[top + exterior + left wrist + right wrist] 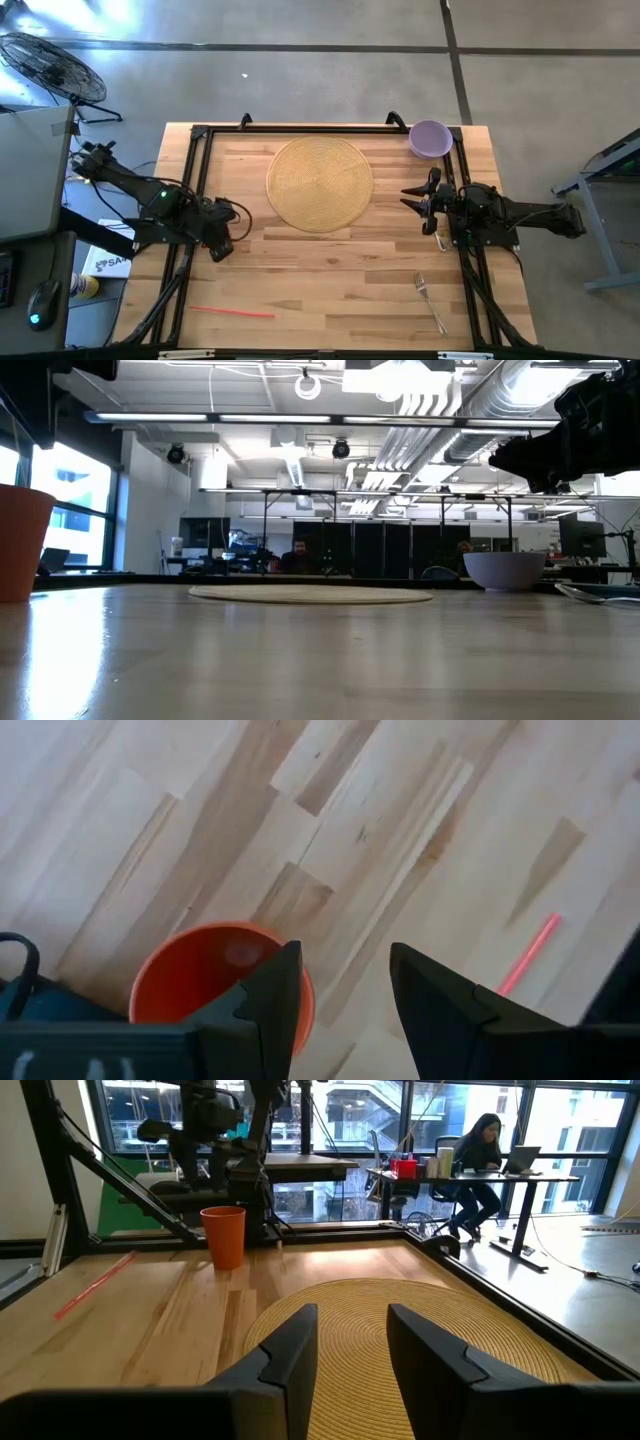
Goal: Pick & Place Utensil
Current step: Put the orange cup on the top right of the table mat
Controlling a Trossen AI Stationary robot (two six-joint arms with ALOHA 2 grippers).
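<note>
A silver fork (430, 300) lies flat on the wooden table near its front right corner; the utensil in the low view is a spoon (600, 592). My left gripper (222, 248) hangs at the table's left side, pointing steeply down. It is open (345, 955), with bare table between its fingers. An orange cup (200, 985) stands upright just below it, beside one finger. My right gripper (408, 197) waits level at the right side, open (352, 1315) and holding nothing. It faces a round woven placemat (320, 183).
A purple bowl (430, 138) stands at the back right, by the placemat. A thin red straw (230, 312) lies near the front left. Black frame rails (195, 190) run along the table's left, right and far sides. A person sits at a desk beyond the table (480, 1150).
</note>
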